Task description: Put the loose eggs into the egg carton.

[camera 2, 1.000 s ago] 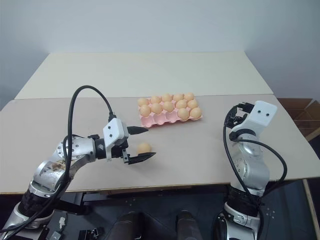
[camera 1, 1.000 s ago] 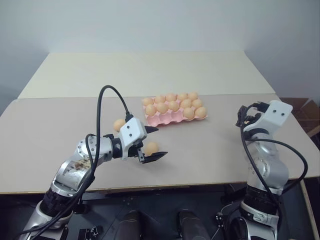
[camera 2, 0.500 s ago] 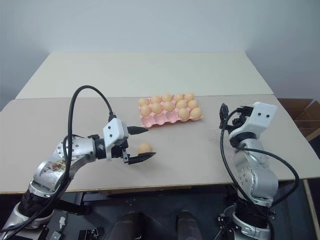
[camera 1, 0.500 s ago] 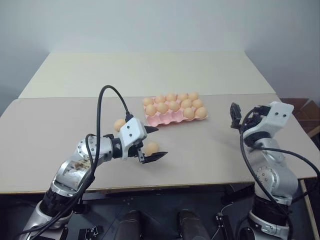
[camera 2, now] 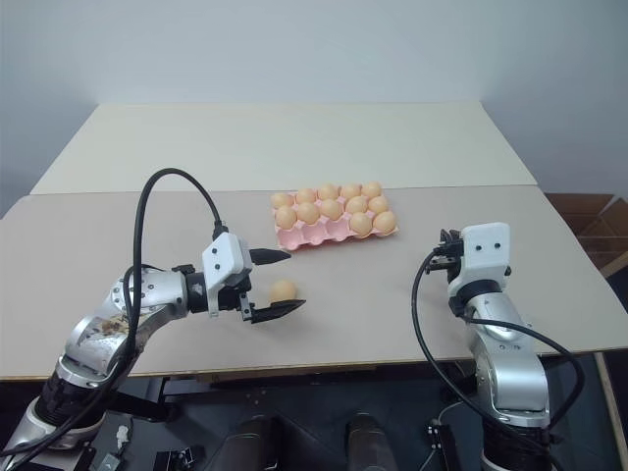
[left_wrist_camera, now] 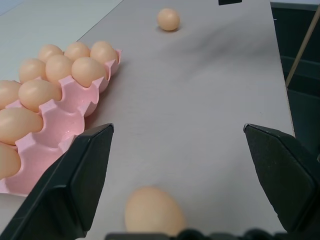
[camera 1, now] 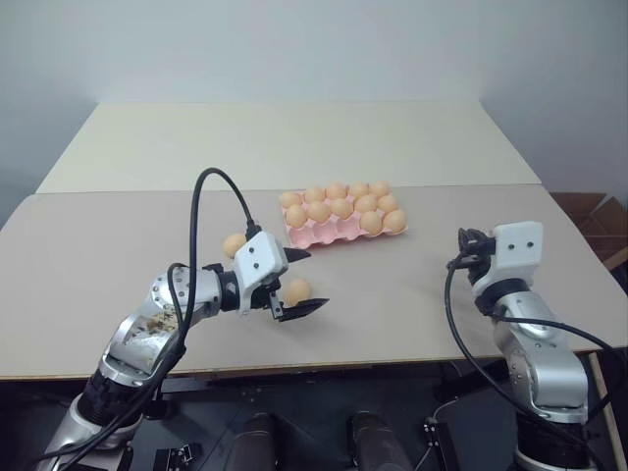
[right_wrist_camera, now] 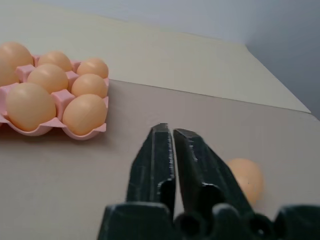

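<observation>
The pink egg carton (camera 1: 319,235) lies mid-table with several eggs in its cups and bare cups along its near row (left_wrist_camera: 55,130). My left gripper (camera 1: 306,281) hangs open just above the table. A loose egg (camera 1: 297,290) rests on the table between its spread fingers (left_wrist_camera: 152,212), untouched. Another loose egg (camera 1: 234,244) lies behind the left wrist. My right gripper (right_wrist_camera: 167,131) is shut on nothing and points level past the carton's right end (right_wrist_camera: 102,129). A third loose egg (right_wrist_camera: 245,177) lies just beyond it, partly hidden by one finger (right_wrist_camera: 200,160), and also appears far off as an egg (left_wrist_camera: 168,19).
The grey-beige table (camera 1: 412,294) has bare room between the two arms and in front of the carton. A lighter second table (camera 1: 294,137) adjoins it at the back. Cardboard boxes (camera 1: 599,221) stand off the right edge.
My right gripper's fingers stood apart half a second ago and are shut now. The right hand rolled and drew back. The left arm and the eggs stayed put.
</observation>
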Motion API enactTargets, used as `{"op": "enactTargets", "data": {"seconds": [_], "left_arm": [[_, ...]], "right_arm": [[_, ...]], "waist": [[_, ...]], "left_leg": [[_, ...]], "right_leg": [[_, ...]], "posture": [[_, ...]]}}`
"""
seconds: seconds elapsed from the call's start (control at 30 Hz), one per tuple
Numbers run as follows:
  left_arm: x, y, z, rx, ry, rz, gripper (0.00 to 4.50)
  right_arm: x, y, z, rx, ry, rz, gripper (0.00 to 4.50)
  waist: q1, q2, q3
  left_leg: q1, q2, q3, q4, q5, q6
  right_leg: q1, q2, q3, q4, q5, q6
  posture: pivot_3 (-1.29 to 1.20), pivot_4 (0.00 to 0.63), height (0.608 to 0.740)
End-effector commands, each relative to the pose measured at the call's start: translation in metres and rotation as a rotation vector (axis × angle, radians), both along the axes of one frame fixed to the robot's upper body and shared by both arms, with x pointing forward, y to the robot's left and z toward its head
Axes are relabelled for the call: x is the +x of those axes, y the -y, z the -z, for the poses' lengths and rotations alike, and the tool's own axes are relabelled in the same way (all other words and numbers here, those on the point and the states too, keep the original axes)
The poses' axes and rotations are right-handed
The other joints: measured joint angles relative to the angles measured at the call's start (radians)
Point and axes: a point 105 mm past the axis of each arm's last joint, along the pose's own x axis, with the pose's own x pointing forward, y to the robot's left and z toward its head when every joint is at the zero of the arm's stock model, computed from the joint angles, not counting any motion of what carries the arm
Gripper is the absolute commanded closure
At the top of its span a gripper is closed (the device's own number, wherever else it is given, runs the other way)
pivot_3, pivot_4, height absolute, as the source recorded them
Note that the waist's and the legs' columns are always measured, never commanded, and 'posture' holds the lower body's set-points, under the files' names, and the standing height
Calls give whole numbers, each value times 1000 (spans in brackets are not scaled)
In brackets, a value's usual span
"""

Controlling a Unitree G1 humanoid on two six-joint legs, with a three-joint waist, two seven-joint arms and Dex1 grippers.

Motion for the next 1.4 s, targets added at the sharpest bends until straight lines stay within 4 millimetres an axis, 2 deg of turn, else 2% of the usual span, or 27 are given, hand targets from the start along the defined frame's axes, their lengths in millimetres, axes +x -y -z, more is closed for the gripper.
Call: {"op": "enactTargets", "data": {"seconds": [0.03, 0.13, 0.23, 0.53, 0.6, 0.83, 1.07, 1.4], "left_arm": [[-3, 2, -10, -8, 50, 16, 0], [-3, 2, -9, -9, 50, 13, 0], [-4, 2, -9, -10, 49, 12, 0], [-4, 3, -10, -13, 51, 16, 0], [-4, 4, -11, -15, 52, 19, 0], [-3, 7, -12, -19, 57, 33, 0], [-3, 9, -12, -22, 58, 34, 0], [-5, 9, -10, -23, 52, 32, 0]], "right_arm": [[-2, 8, -19, -9, 52, 69, 4468], [2, 17, -22, 20, 45, 143, 4468], [5, 26, -26, 66, 37, 199, 3831], [15, 40, -20, 21, -62, 266, 627], [20, 42, -17, 34, -86, 288, 37], [43, 55, 2, 165, -219, 413, 37], [61, 72, 8, 142, -251, 477, 37], [75, 84, 23, 214, -298, 519, 37]], "waist": [[1, 0, 0], [1, 0, 0], [3, 0, 0], [16, 0, 0], [14, 0, 0], [13, 0, 0], [16, 0, 0], [9, 0, 0]], "left_leg": [[0, 0, 0, 0, 0, 0], [0, 0, 0, 0, 0, 0], [0, 0, 0, 0, 0, 0], [0, 0, 0, 0, 0, 0], [0, 0, 0, 0, 0, 0], [0, 0, 0, 0, 0, 0], [-1, 0, 1, 0, 0, 0], [-1, 0, 1, 0, 0, 0]], "right_leg": [[0, 0, 0, 0, 0, 0], [0, 0, 0, 0, 0, 0], [0, 0, 0, 0, 0, 0], [0, 0, 0, 0, 0, 0], [0, 0, 0, 0, 0, 0], [0, 0, 0, 0, 0, 0], [0, 0, 0, -1, 0, 0], [0, 0, 0, -1, 0, 0]], "posture": [[0, 150, 740], [0, 150, 740], [0, 150, 740], [0, 150, 740], [0, 150, 740], [0, 150, 740], [0, 150, 740], [0, 150, 740]]}}
